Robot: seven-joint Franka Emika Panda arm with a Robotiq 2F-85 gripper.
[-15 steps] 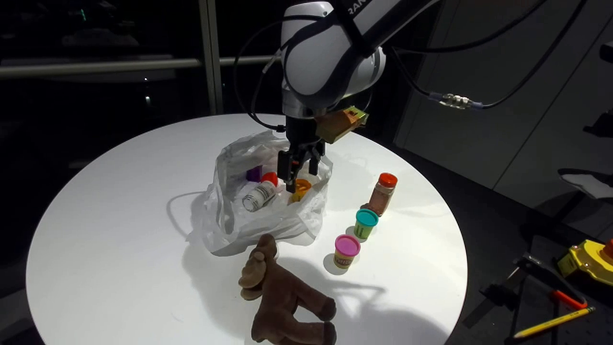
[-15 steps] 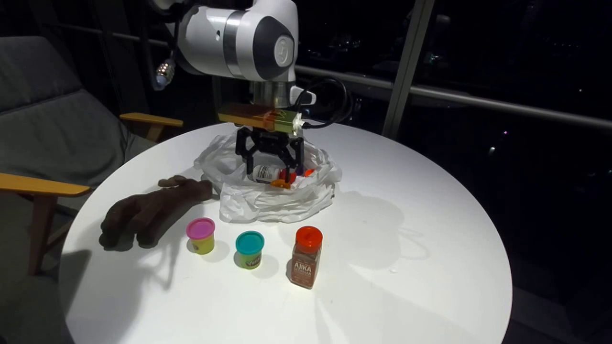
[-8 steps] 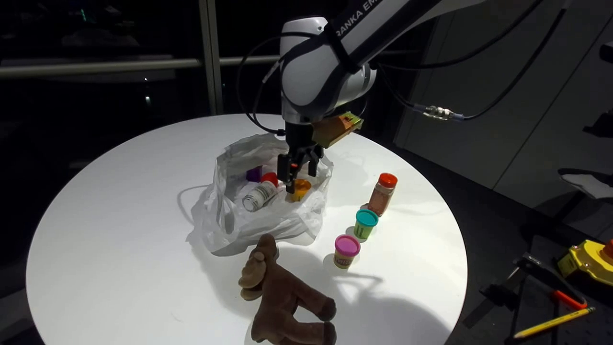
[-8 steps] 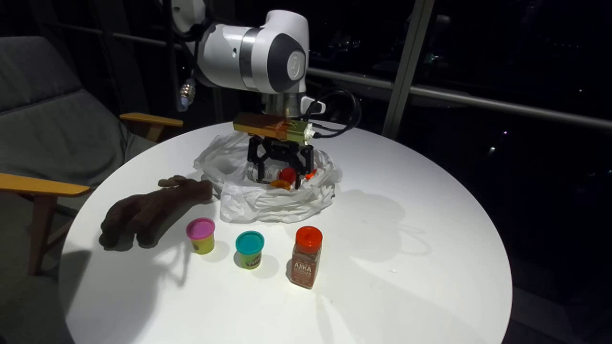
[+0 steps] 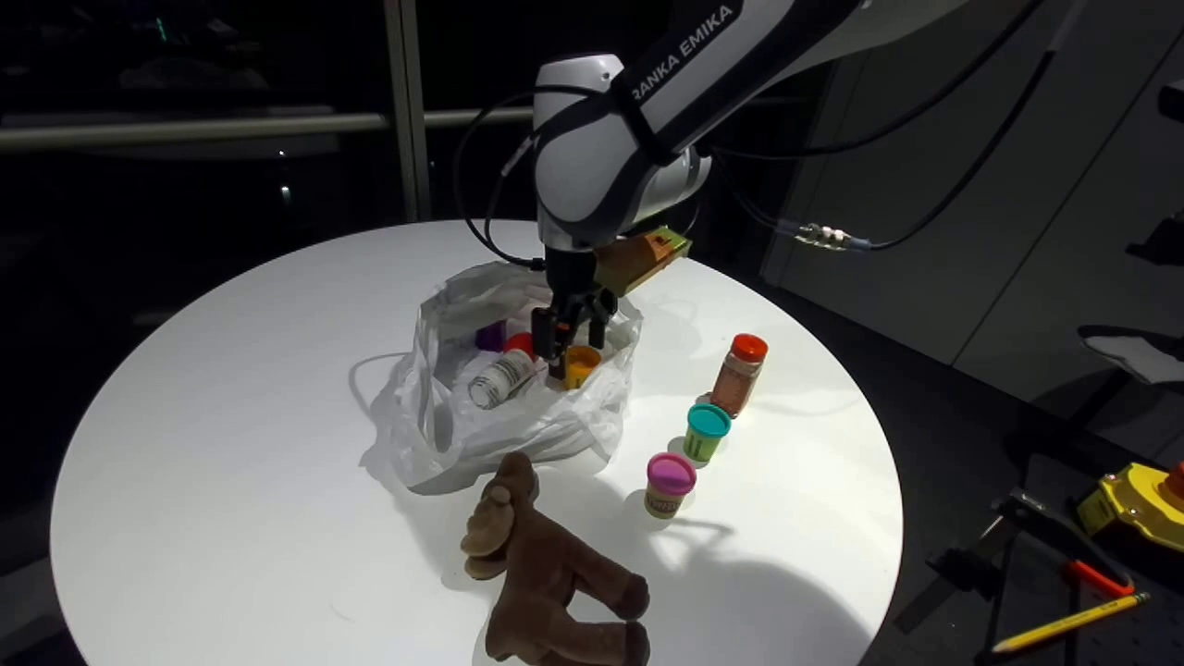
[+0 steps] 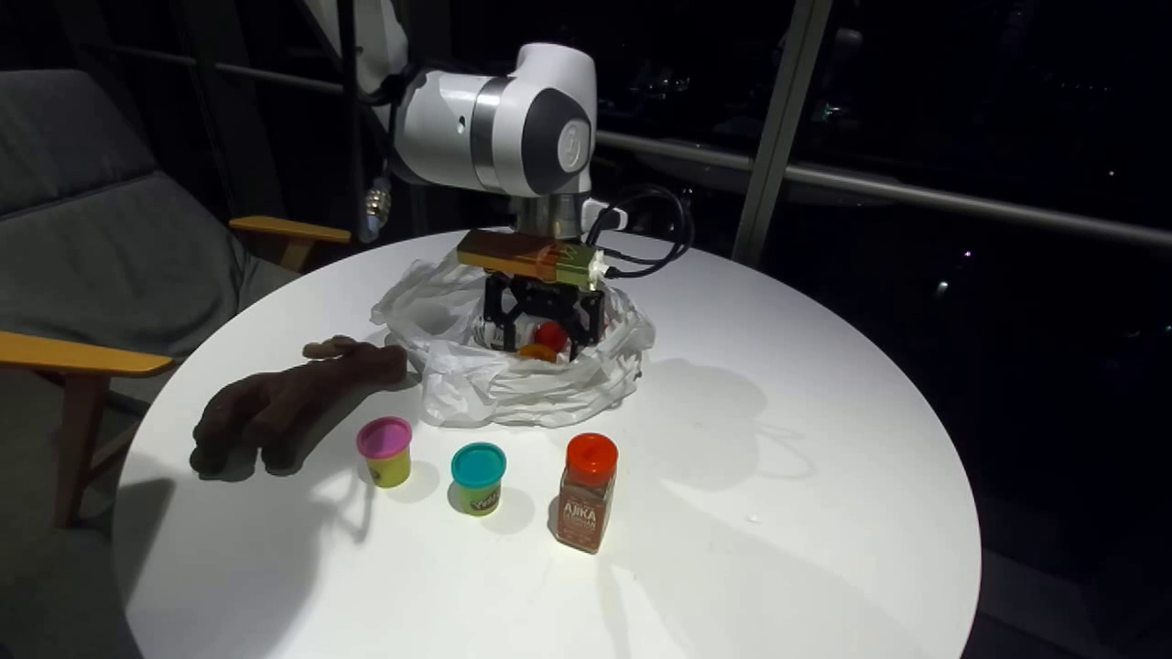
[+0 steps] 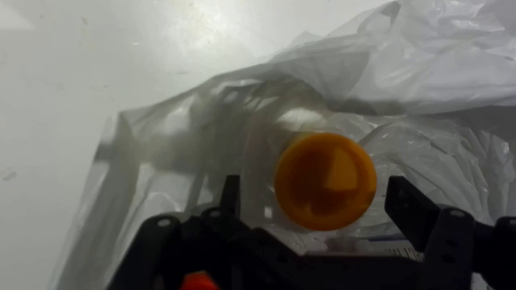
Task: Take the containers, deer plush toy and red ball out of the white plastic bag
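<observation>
In the wrist view the gripper point(image 7: 314, 179) stands with its 2 fingers apart, 1 on each side of the orange-lidded tub point(image 7: 325, 182); the gap at the left of the lid looks wider than that at the right. The tub is inside the white plastic bag point(image 6: 526, 403), near its wall, and in both exterior views the fingertips reach inside the bag's mouth.

In an exterior view a white bottle point(image 5: 499, 379) lies slanted at the tub's left; a red piece point(image 5: 521, 343) shows at its upper end, cap or ball I cannot tell, and a purple item point(image 5: 490, 336) sits left of that. At lower centre the deer plush toy point(image 5: 546, 573) lies with its head close to the bag's lower edge. At right, the pink-lidded tub point(image 5: 670, 486), teal-lidded tub point(image 5: 708, 432) and red-capped jar point(image 5: 738, 375) stand upright, 3 in a slanting row between the bag and the rim of the table point(image 5: 231, 518). At left, white tabletop stretches wide from the bag to the edge.
</observation>
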